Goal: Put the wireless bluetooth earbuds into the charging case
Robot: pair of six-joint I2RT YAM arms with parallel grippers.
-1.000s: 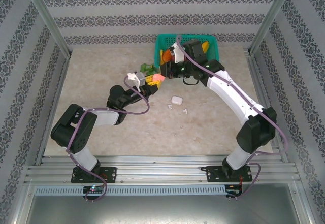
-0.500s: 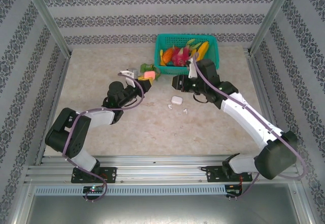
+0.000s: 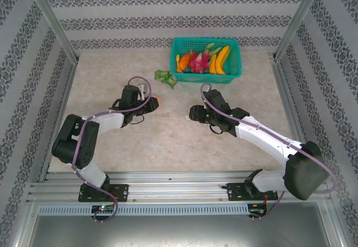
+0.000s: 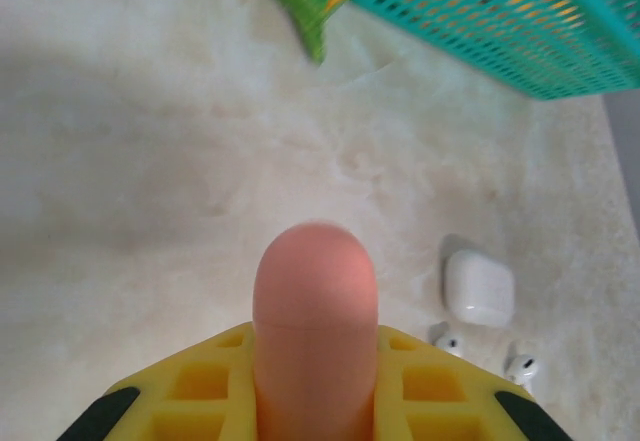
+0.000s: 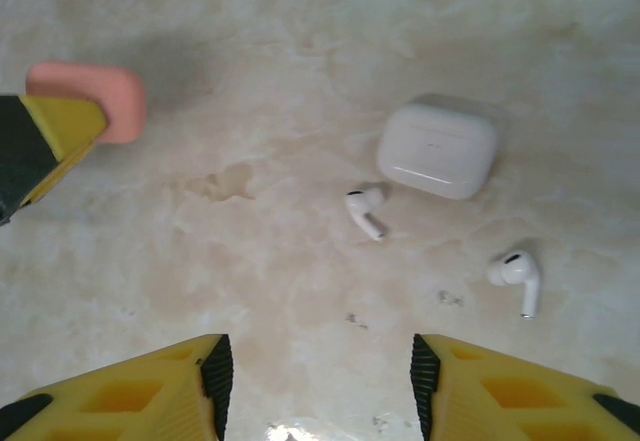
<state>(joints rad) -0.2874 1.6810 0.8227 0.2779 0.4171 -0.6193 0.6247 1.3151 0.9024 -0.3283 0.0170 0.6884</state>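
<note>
Marbled beige table (image 3: pixel 112 140), wallpapered walls (image 3: pixel 168 0); your two white earbuds (image 5: pixel 365 211) lie mid-table beside the white case (image 5: pixel 438 149), stems toward your spread right fingers (image 5: pixel 150 381), left fingers (image 4: pixel 200 391) pinching the pink case (image 4: pixel 315 331).

Left arm (image 3: pixel 106 121) lies low and folded, its end effector (image 3: pixel 153 102) clamped on a salmon-pink case (image 4: pixel 315 326), which projects ahead of the yellow fingers (image 4: pixel 200 401). Right arm (image 3: pixel 263 138) is stretched low across toward the left arm. Its end effector (image 5: pixel 315 361) is tilted down, jaws parted, with bare surface (image 5: pixel 250 261) visible between them.
</note>
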